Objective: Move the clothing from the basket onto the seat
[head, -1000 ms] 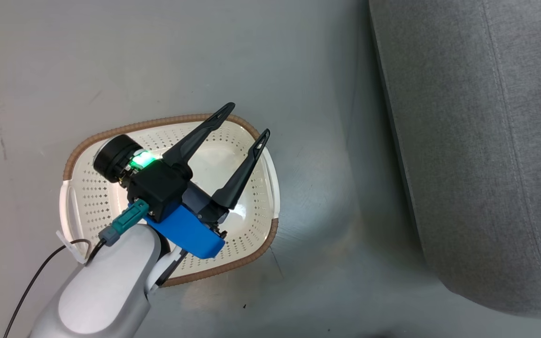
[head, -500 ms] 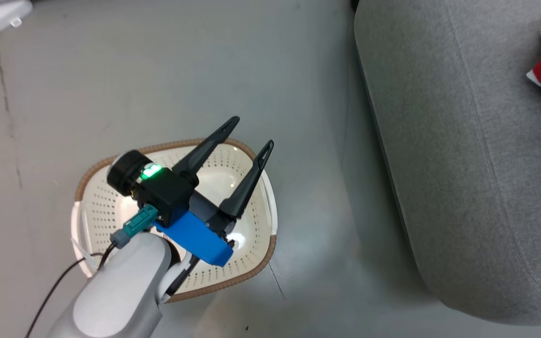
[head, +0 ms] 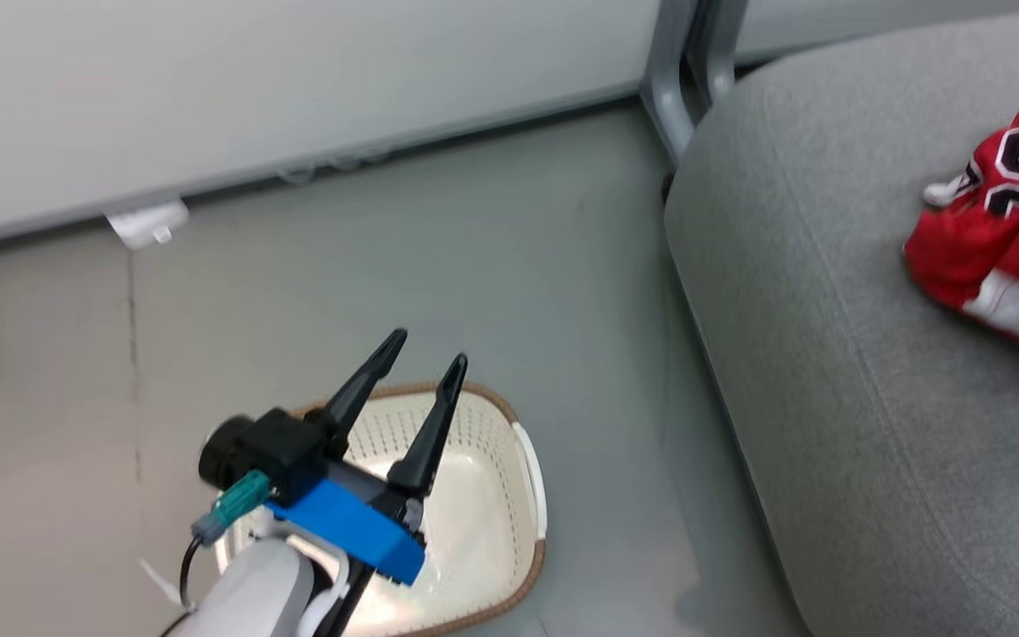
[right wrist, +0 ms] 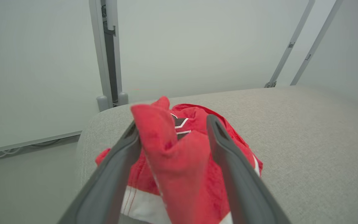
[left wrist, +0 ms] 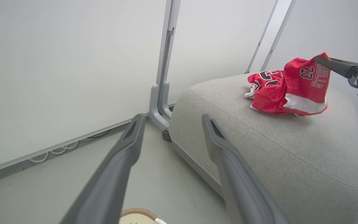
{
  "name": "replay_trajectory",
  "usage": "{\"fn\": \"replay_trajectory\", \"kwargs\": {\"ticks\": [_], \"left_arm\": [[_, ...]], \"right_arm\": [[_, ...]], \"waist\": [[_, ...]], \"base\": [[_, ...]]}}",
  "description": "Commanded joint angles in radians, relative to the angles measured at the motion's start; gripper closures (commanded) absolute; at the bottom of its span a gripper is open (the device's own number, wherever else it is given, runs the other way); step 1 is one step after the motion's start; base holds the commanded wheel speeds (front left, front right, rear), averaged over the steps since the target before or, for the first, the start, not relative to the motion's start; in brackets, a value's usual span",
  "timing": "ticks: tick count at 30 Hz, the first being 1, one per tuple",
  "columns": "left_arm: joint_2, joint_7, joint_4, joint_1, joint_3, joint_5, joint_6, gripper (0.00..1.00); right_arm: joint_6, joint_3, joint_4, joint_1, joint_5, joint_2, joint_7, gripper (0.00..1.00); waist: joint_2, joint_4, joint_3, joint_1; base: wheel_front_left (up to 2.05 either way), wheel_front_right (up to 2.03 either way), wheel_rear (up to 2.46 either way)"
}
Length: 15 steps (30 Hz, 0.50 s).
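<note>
The right gripper (right wrist: 172,122) stood with its two fingers spread wide over the one seat (right wrist: 306,124). A peak of red clothing (right wrist: 172,161) rose between them and leaned on one finger (in the left wrist view the cloth hung draped from that fingertip, so I could not tell whether it was free). The clothing came to two red pieces in one heap: one with large black-and-white numerals, one with a white band and small lettering. It lay on the seat's top, toward the far edge, well away from the rounded near corner. The left gripper (head: 427,350) hung wide, holding nothing, above the one basket (head: 496,460), which stood on the floor (head: 386,239) apart from the seat's side edge.
</note>
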Motion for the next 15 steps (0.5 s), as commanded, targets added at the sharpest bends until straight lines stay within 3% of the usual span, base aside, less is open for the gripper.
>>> {"fn": "replay_trajectory", "kwargs": {"ticks": [1, 15], "left_arm": [[-0.009, -0.003, 0.006, 0.053, 0.029, -0.004, -0.003, 0.0], [-0.036, -0.003, 0.004, 0.24, 0.191, 0.016, -0.004, 0.0]], "right_arm": [[-0.001, 0.014, -0.046, 0.076, -0.005, 0.021, 0.013, 0.0], [-0.001, 0.118, -0.402, 0.409, -0.03, 0.182, 0.128, 0.0]], "waist": [[0.0, 0.03, -0.106, 0.0003], [0.0, 0.121, -0.24, 0.0003]], "base": [[0.0, 0.0, 0.0], [0.0, 0.0, 0.0]]}}
